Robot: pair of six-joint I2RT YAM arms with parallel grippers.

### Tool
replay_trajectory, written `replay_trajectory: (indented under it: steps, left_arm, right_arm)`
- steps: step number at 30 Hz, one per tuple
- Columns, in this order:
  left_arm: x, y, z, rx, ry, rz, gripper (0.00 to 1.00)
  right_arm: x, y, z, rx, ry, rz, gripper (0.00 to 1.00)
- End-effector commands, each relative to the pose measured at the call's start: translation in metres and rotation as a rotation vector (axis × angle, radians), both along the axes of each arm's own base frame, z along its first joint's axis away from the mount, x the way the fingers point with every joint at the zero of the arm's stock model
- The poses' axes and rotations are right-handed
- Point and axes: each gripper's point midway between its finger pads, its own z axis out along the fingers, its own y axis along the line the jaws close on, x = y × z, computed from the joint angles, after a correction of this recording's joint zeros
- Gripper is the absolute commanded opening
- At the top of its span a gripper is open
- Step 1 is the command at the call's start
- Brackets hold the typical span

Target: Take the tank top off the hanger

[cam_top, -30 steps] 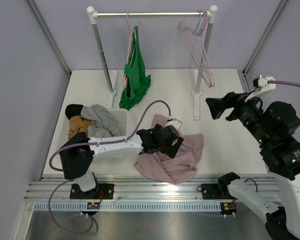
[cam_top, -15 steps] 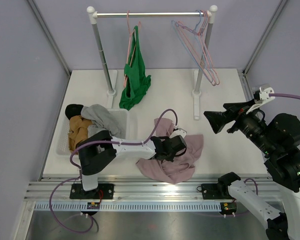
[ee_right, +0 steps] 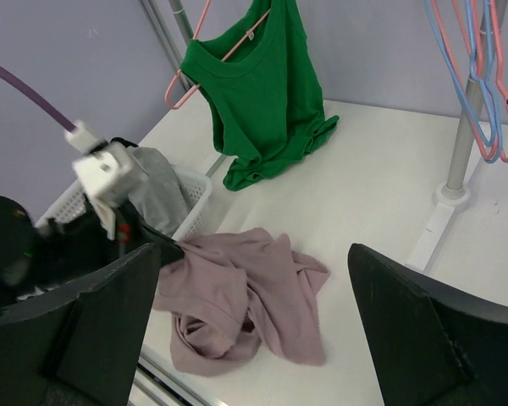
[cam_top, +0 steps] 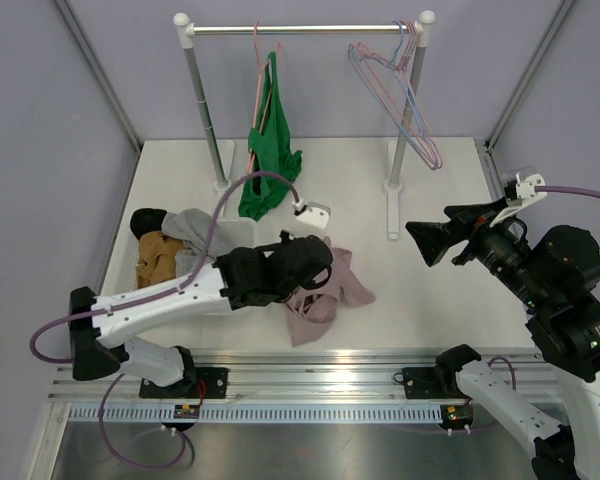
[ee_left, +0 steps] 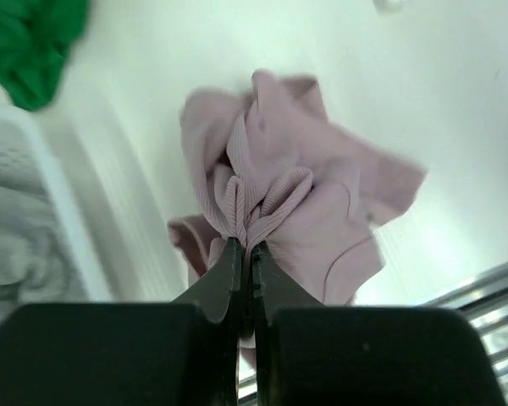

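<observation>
The green tank top [cam_top: 270,160] hangs on a pink hanger [cam_top: 260,70] from the rack's rail, its hem bunched on the table; the right wrist view shows this tank top [ee_right: 267,93] and hanger [ee_right: 195,72] too. My left gripper [cam_top: 306,288] is well in front of it, shut on a fold of a mauve garment [ee_left: 322,211] at the fingertips [ee_left: 244,245]. The mauve garment [cam_top: 332,295] trails to the right on the table. My right gripper [cam_top: 427,240] hovers open at the right, apart from everything, looking down on the mauve garment [ee_right: 254,296].
A white basket [cam_top: 244,232] of grey, tan and black clothes stands at the left, close to my left arm. Several empty hangers [cam_top: 405,90] dangle at the rail's right end. The rack's two posts and feet [cam_top: 392,205] stand on the table's far half.
My left gripper closed on the mauve garment and pulled it up and to the left, towards the basket. The empty hangers swing slightly. The right arm barely moved.
</observation>
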Motion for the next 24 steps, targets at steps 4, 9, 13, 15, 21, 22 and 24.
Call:
replay_trajectory:
  steps: [4,9,13,15,21,22,24]
  left_arm:
    - [0.022,0.082,0.102,0.030,-0.231,0.219,0.00]
    - [0.026,0.137,0.190,-0.058,-0.354,0.314,0.00]
    - [0.029,0.177,0.244,-0.091,-0.440,0.394,0.00]
    - [0.035,0.197,0.252,-0.068,-0.453,0.442,0.00]
    - [0.048,0.229,0.234,-0.071,-0.424,0.506,0.00]
    - [0.049,0.230,0.229,-0.079,-0.413,0.501,0.00]
    - [0.057,0.244,0.208,-0.045,-0.376,0.553,0.00]
  right_arm:
    - [-0.004,0.003,0.019,0.032,-0.062,0.022,1.00]
    - [-0.002,0.004,0.020,0.037,-0.065,0.024,0.99]
    - [-0.001,0.006,0.020,0.043,-0.061,0.030,1.00]
    - [-0.002,0.006,0.022,0.048,-0.068,0.033,0.99]
    - [-0.003,0.008,0.026,0.055,-0.076,0.044,0.99]
    - [-0.003,0.009,0.027,0.057,-0.077,0.047,0.99]
    - [-0.002,0.009,0.028,0.057,-0.081,0.051,0.99]
